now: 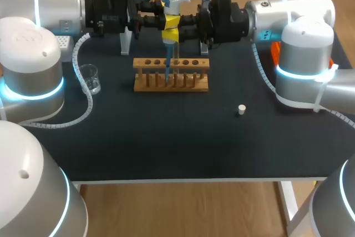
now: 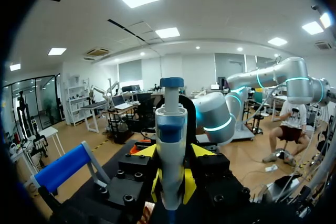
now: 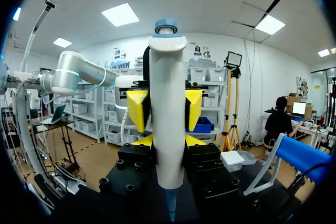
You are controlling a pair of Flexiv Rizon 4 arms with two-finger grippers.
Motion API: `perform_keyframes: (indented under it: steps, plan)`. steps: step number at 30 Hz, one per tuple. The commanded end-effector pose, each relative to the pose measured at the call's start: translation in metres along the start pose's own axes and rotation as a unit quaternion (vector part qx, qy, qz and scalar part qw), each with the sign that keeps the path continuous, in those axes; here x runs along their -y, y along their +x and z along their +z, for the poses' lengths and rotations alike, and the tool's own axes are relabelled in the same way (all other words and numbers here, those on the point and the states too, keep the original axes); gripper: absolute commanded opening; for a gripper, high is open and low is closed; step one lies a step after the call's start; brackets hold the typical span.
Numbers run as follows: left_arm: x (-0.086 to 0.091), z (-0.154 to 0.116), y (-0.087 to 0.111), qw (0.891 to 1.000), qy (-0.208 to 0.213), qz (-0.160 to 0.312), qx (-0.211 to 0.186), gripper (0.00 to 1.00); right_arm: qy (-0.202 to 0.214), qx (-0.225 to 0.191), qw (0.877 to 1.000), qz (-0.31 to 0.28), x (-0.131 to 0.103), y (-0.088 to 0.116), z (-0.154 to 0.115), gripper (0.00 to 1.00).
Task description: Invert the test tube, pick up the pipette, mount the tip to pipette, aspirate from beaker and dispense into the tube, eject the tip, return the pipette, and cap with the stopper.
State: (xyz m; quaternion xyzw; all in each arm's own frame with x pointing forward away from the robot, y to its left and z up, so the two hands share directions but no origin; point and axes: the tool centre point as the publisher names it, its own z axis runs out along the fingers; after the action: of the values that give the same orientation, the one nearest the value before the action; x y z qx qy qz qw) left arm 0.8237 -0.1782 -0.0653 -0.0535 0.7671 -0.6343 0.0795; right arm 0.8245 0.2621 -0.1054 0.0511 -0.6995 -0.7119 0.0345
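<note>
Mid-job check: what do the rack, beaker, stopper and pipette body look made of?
Rack: bare light-brown wood with a matte, unpainted look.
Beaker: fully see-through with bright glints, so glass or clear plastic; I cannot tell which.
Stopper: off-white and matte, perhaps rubber or silicone; too small to be sure.
Pipette: smooth white plastic with a soft sheen and a blue cap.

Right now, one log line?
left jaws shut on pipette | right jaws shut on pipette | tip over wooden rack | beaker, stopper on table
</note>
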Motion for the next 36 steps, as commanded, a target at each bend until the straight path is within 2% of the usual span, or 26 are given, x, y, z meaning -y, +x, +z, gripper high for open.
perform_keyframes:
  steps: [1,10,18,31,36]
  plan:
    - [-0.001,-0.001,0.003,1.0,0.001,0.001,0.001,1.0,0.0,-0.002,1.0,0.0,0.0,-0.003,-0.001,0.0]
    - [-0.001,-0.001,0.003,1.0,0.001,0.001,0.001,1.0,0.008,0.0,1.0,0.007,0.007,-0.008,-0.027,0.0]
    - [-0.001,-0.001,0.003,1.0,0.001,0.001,0.001,1.0,0.037,-0.021,0.999,-0.023,0.011,-0.008,-0.069,0.0]
    - [-0.001,-0.001,0.003,1.0,0.001,0.001,0.001,1.0,0.066,-0.024,0.996,-0.055,0.02,-0.032,-0.143,0.0]
    - [-0.001,-0.001,0.003,1.0,0.001,0.001,0.001,1.0,0.066,-0.023,0.996,-0.055,0.02,-0.034,-0.147,0.0]
